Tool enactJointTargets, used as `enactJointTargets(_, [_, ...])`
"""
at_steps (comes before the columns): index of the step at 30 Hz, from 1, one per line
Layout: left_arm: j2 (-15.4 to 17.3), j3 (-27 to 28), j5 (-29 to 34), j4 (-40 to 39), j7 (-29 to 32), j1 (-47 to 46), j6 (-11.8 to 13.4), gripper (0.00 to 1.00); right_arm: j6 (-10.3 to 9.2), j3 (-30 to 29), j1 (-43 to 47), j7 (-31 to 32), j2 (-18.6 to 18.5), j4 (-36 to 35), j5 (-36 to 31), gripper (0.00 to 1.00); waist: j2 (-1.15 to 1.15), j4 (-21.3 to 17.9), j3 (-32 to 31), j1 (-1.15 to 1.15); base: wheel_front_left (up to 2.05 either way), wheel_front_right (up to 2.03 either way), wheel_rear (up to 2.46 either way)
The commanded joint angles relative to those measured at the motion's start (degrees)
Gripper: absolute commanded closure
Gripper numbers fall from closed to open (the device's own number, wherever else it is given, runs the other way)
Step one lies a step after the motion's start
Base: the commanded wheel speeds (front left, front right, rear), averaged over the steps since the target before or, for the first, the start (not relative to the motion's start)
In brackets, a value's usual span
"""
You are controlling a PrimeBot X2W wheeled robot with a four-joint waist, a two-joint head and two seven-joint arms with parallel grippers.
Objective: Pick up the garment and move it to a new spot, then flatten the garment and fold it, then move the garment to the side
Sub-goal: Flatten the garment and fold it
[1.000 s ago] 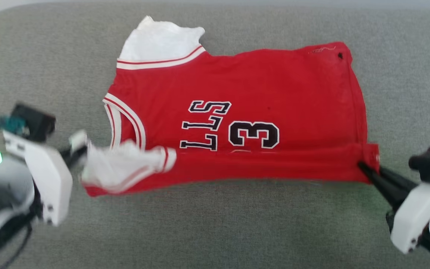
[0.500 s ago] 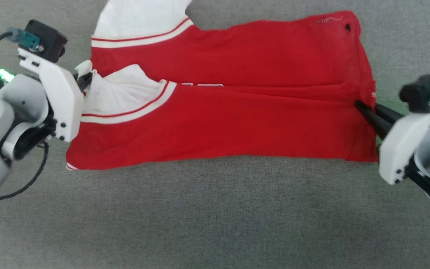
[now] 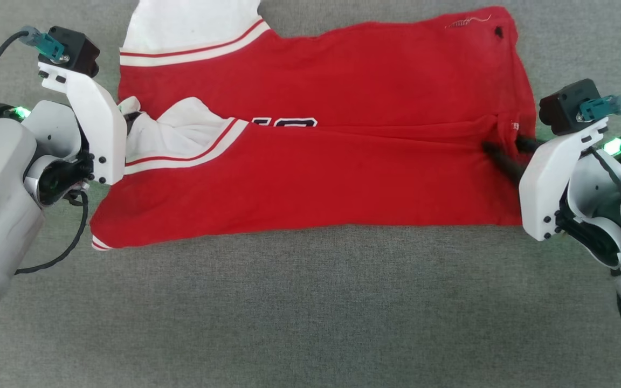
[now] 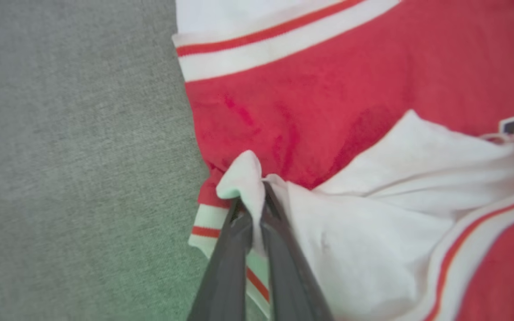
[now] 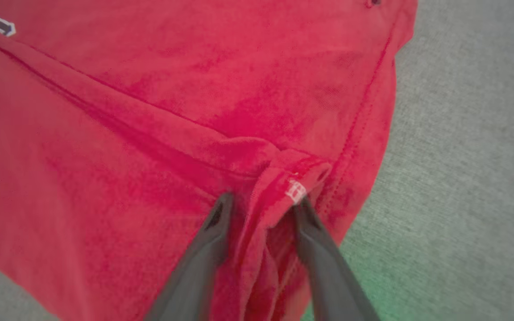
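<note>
The garment (image 3: pixel 316 178), a red jersey with white-and-red trim, lies sideways on the grey surface. Its near half is doubled over the far half, and only the tops of the black letters show at the fold. My left gripper (image 3: pixel 130 116) is shut on the white lining at the armhole end. The left wrist view shows its fingertips (image 4: pixel 252 200) pinching a tuft of white cloth (image 4: pixel 243 174). My right gripper (image 3: pixel 499 148) is at the hem end. The right wrist view shows it (image 5: pixel 261 200) open, with a loose ridge of red hem (image 5: pixel 283 174) between the parted fingers.
Grey woven fabric (image 3: pixel 310 312) covers everything around the garment, with a broad bare stretch on the near side. A black cable (image 3: pixel 68 248) hangs from my left arm beside the jersey's near left corner.
Both grippers have carried the garment's near edge up over the lettering, doubling it. The right gripper's fingers have parted from the hem. The head view has also shifted downward.
</note>
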Motion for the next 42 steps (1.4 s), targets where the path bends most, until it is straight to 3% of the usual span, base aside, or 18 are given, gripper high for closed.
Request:
enactJointTargets(1, [0.47, -0.06, -0.19, 1.30, 0.50, 0.19, 0.03, 0.00, -0.17, 0.90, 0.59, 0.81, -0.45, 0.86, 0.38, 0.00, 0.00, 0.09, -0.92, 0.00, 0.00, 0.00, 0.00])
enactJointTargets(6, [0.72, 0.72, -1.61, 0.23, 1.20, -0.20, -0.19, 0.00, -0.16, -1.34, 2.54, -0.83, -1.61, -1.52, 1.35, 0.00, 0.00, 0.63, -4.04, 0.00, 0.00, 0.00, 0.00])
enactJointTargets(9, [1.55, 1.21, -2.87, -1.79, 2.81, 1.25, 0.89, 0.00, -0.16, -4.23, 5.03, -2.61, -1.91, -3.95, 0.63, 0.00, 0.00, 1.09, -5.96, 0.00, 0.00, 0.00, 0.00])
enactJointTargets(17, [6.49, 2.16, -6.97, -14.77, 7.94, 6.95, 7.09, 0.00, -0.15, -15.93, 13.40, -8.87, 2.83, -11.88, -4.25, 0.00, 0.00, 0.83, -9.37, 0.00, 0.00, 0.00, 0.00])
enactJointTargets(23, [11.92, 1.93, -9.88, -26.96, 10.80, 13.72, 14.13, 0.00, -0.15, -24.63, 19.47, -12.45, 9.74, -18.90, -9.41, 0.00, 0.00, -0.83, -9.27, 0.00, 0.00, 0.00, 0.00])
enactJointTargets(27, [15.32, 2.16, -10.92, -32.37, 11.37, 17.71, 18.21, 0.00, -0.15, -27.75, 23.03, -11.70, 14.17, -23.34, -11.58, 0.00, 0.00, -2.48, -8.41, 0.00, 0.00, 0.00, 0.00])
enactJointTargets(34, [17.13, 3.04, -13.41, -32.89, 9.80, 21.80, 21.23, 0.00, -0.15, -29.17, 26.69, -9.58, 18.69, -27.01, -11.82, 0.00, 0.00, -4.94, -6.60, 0.00, 0.00, 0.00, 0.00])
enactJointTargets(39, [15.60, 2.83, -14.10, -28.65, 8.34, 23.82, 20.11, 0.00, -0.14, -28.13, 28.46, -6.06, 19.64, -26.35, -10.32, 0.00, 0.00, -6.36, -5.03, 0.00, 0.00, 0.00, 0.00])
enactJointTargets(40, [14.96, 2.79, -14.48, -27.71, 8.22, 23.96, 19.66, 0.32, -0.14, -27.64, 28.52, -5.19, 19.26, -26.16, -10.10, 0.00, 0.00, -6.48, -4.76, 0.00, 0.00, 0.00, 0.00])
enactJointTargets(41, [14.33, 2.71, -14.87, -26.90, 8.14, 23.99, 18.87, 1.00, -0.15, -27.66, 28.63, -4.34, 19.40, -25.70, -9.61, 0.00, 0.00, -6.50, -4.50, 0.00, 0.00, 0.00, 0.00])
enactJointTargets(42, [13.74, 2.33, -14.53, -26.12, 8.05, 23.85, 18.27, 1.00, -0.15, -27.65, 28.64, -3.34, 19.68, -25.10, -9.19, 0.00, 0.00, -6.52, -4.28, 0.00, 0.00, 0.00, 0.00])
